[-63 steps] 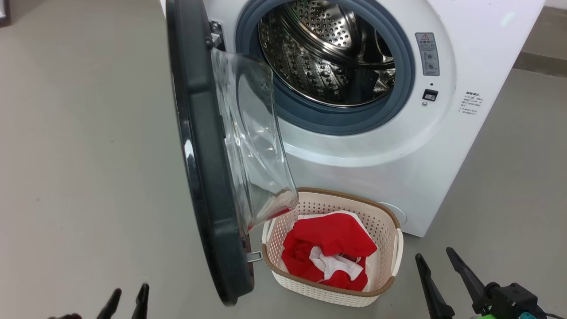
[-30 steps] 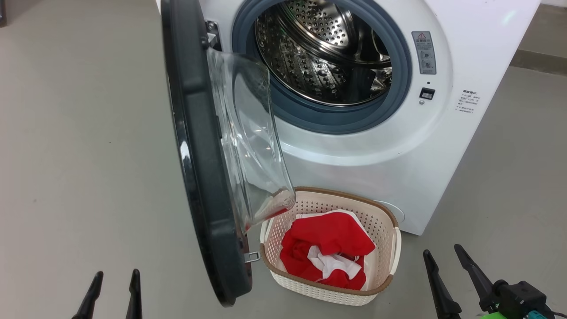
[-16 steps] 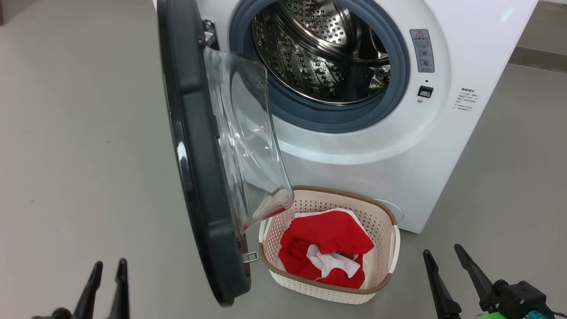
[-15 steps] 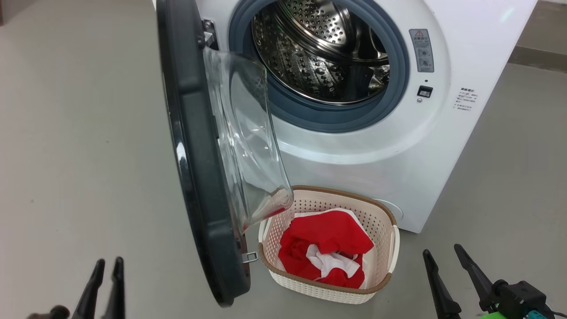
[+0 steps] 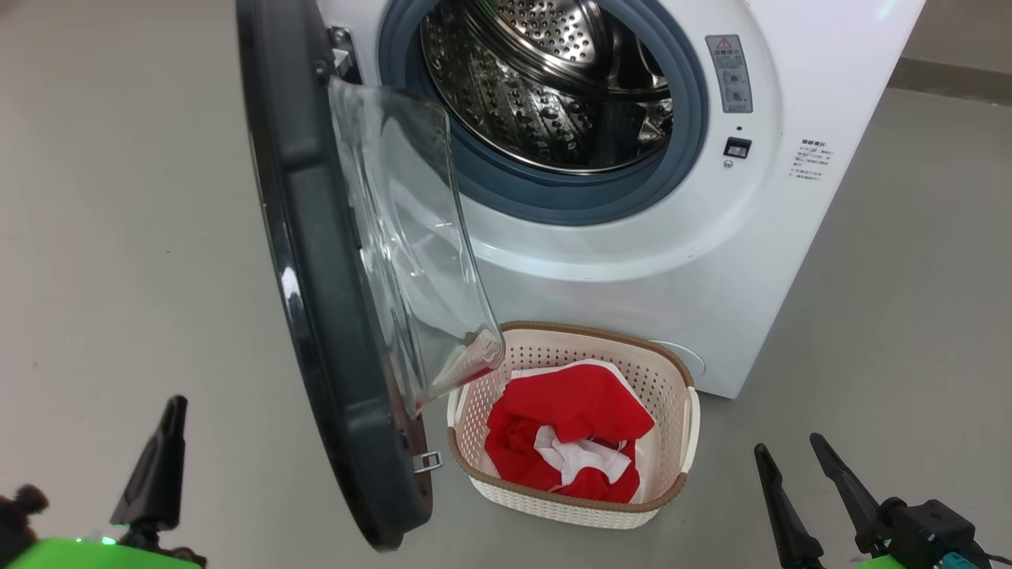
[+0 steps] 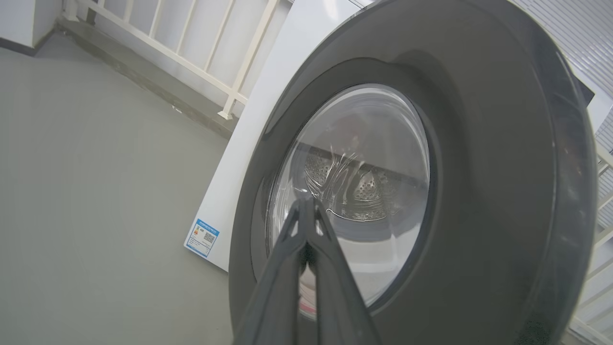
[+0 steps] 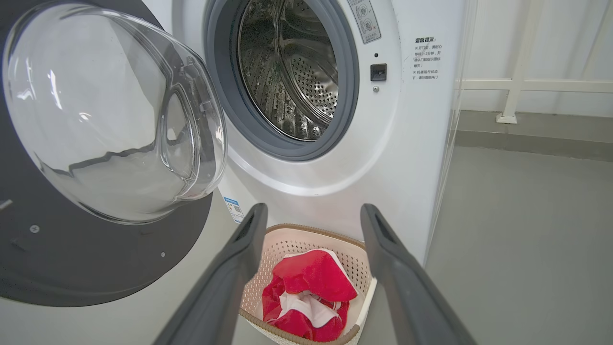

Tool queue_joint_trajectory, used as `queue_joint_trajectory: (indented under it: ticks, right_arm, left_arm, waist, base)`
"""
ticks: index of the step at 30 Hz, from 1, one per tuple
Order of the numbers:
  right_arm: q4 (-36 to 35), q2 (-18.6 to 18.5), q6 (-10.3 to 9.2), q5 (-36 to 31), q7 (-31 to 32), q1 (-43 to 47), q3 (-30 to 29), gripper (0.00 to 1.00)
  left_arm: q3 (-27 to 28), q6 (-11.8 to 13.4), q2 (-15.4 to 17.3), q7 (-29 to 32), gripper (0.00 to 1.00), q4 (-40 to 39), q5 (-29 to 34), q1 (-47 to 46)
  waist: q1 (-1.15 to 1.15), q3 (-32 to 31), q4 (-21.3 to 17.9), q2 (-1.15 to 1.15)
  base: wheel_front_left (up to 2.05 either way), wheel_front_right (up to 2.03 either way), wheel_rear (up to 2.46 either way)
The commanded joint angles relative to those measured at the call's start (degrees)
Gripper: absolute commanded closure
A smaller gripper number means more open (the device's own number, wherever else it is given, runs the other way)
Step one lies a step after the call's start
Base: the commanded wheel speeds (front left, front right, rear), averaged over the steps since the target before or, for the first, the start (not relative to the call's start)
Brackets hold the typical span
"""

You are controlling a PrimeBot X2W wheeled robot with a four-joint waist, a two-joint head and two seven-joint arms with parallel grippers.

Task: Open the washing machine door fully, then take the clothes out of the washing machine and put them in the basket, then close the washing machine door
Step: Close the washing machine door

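The washing machine (image 5: 711,237) stands open, showing its steel drum (image 5: 545,87). The washing machine door (image 5: 316,276) is swung out and stands edge-on, its glass bowl over the basket's left end. The cream basket (image 5: 553,506) sits on the floor against the machine, with the red and white clothes (image 5: 569,427) inside. My left gripper (image 5: 175,407) is shut and empty, left of the door. In the left wrist view the left gripper (image 6: 306,201) points at the door's outer face (image 6: 479,191). My right gripper (image 5: 787,445) is open, right of the basket; the right gripper (image 7: 312,209) frames the basket (image 7: 297,239) and the clothes (image 7: 311,282).
Grey floor (image 5: 118,237) stretches left of the door and right of the machine. A white railing (image 6: 191,52) on a low kerb runs behind the machine, and the railing (image 7: 517,86) continues to its right. A blue label (image 6: 202,237) is on the machine's side.
My left gripper's fingers have closed together and it has risen at the lower left. The camera has shifted, so the machine and basket sit further left. The right gripper has stayed open.
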Motion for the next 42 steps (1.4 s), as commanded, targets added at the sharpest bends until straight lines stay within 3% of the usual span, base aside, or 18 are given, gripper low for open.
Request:
queue_joint_trajectory:
  ticks: [1, 4, 10, 15, 18, 29, 42]
  right_arm:
    - [-1.55, -1.12, 0.36, -0.61, -0.37, -1.78, 1.43, 0.0]
    - [-1.55, -1.3, 0.36, -0.51, -0.37, -2.07, 1.3, 0.0]
    - [-1.6, -1.36, 0.36, -0.52, -0.37, -2.4, 1.3, 0.0]
    - [-1.7, -1.41, 0.36, -0.58, -0.37, -2.79, 1.39, 0.0]
    - [-1.76, -1.48, 0.36, -0.58, -0.37, -2.95, 1.42, 0.0]
    - [-1.92, -1.74, 0.36, -0.63, -0.37, -3.58, 1.33, 0.0]
    - [-1.89, -1.82, 0.36, -0.52, -0.37, -4.26, 1.02, 0.0]
  left_arm:
    - [1.72, -0.32, 2.96, -0.69, 1.0, -1.98, -3.05, -3.07]
    - [-0.39, -0.32, 6.49, 0.23, 1.0, -4.33, -13.99, -3.53]
    - [-1.02, -0.32, 11.06, 8.16, 1.0, -9.48, -32.21, -3.44]
    - [2.78, -0.32, 10.76, 18.09, 1.0, -12.91, -43.16, -3.11]
    - [5.86, -0.32, 9.67, 24.96, 1.0, -14.53, -46.72, -2.57]
    - [12.61, -0.32, 3.18, 42.9, 1.0, -15.76, -47.32, -1.18]
    - [18.07, -0.32, -5.03, 55.45, 1.0, -15.72, -43.31, -3.23]
  waist:
    - [0.0, 0.46, -0.38, 0.0]
    - [0.0, 0.89, -0.68, 0.0]
    - [0.0, 1.57, -1.03, 0.0]
    - [0.0, 2.2, -1.22, 0.0]
    - [0.0, 2.52, -1.36, 0.0]
    - [0.0, 3.75, -1.75, 0.0]
    - [0.0, 4.47, -2.56, 0.0]
  base:
    - [0.0, 0.0, 0.0]
    - [0.0, 0.0, 0.0]
    - [0.0, 0.0, 0.0]
    - [0.0, 0.0, 0.0]
    - [0.0, 0.0, 0.0]
    - [0.0, 0.0, 0.0]
    - [0.0, 0.0, 0.0]
